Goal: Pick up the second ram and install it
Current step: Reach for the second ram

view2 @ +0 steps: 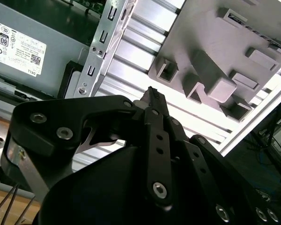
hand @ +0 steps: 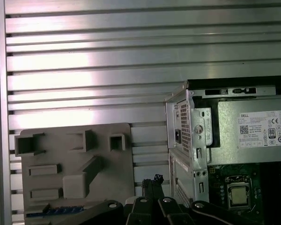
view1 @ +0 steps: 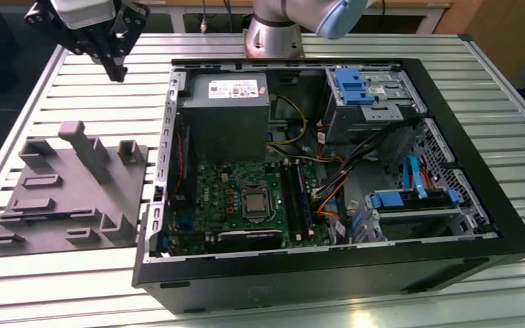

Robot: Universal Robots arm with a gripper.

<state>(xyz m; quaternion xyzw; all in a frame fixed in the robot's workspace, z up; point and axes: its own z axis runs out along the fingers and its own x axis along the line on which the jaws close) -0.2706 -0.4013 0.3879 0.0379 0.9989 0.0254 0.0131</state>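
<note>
Gripper (view1: 117, 72) — jaws pressed together, holding nothing. Second ram (hand: 54, 212) — we make out a thin bluish strip on the grey holder tray (hand: 117, 178), apart from the jaws.

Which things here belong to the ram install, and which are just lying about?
Job: gripper, shut; tray; memory slots.
Just there: power supply; processor; drive brackets; cables; table.
</note>
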